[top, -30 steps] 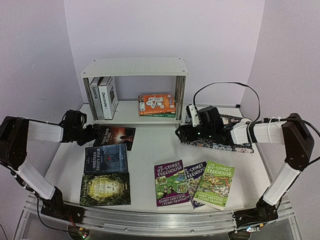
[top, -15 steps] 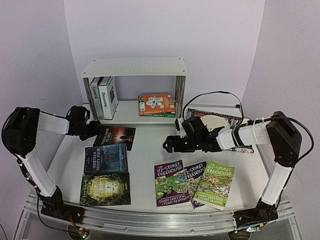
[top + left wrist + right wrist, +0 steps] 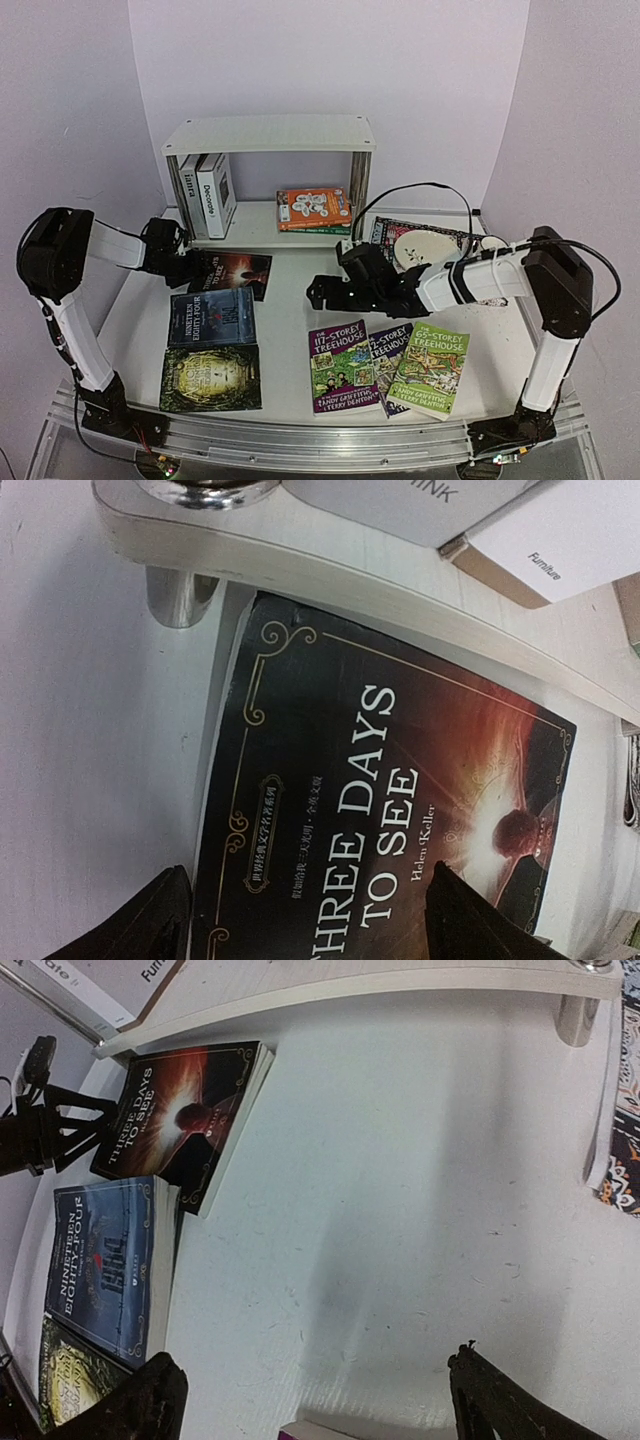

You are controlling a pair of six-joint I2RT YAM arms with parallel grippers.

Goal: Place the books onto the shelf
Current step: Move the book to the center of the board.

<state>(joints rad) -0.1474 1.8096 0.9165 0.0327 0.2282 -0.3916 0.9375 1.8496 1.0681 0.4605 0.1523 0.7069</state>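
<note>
— Item?
— "Three Days to See" (image 3: 400, 800), dark paperback. Flat on the bench (image 3: 285, 330), cover up, just in front of the lower board of the shelf (image 3: 270, 133), near its left chrome post (image 3: 180, 590). Not yet shelved.
— Long axis?
— Crosswise on the bench, roughly parallel to the shelf front; head edge toward the left arm.
— Nearest pincer?
— Left pincer (image 3: 310, 920). Poised over that head end, fingers spread wide, gripping nothing. One fingertip off the edge over bare bench, the other over the cover. Contact with the cover: cannot tell.
— Other arm?
— Right pincer (image 3: 320, 1400). Well apart, over bare bench at centre, on the shelf side of the Treehouse paperbacks (image 3: 345, 365). Likewise spread wide and empty.
— Coming move, as a judgement?
— Probably a pick at the head edge by the left arm, then a short carry back onto the lower board, into the gap between the white hardbacks (image 3: 205, 193) and the orange paperbacks (image 3: 313, 208). Thin and flat: likely awkward to get a finger under.
— Others outstanding on that side?
— "Nineteen Eighty-Four" (image 3: 212, 316) and a dark green volume (image 3: 212, 378), nearer the left base.
</note>
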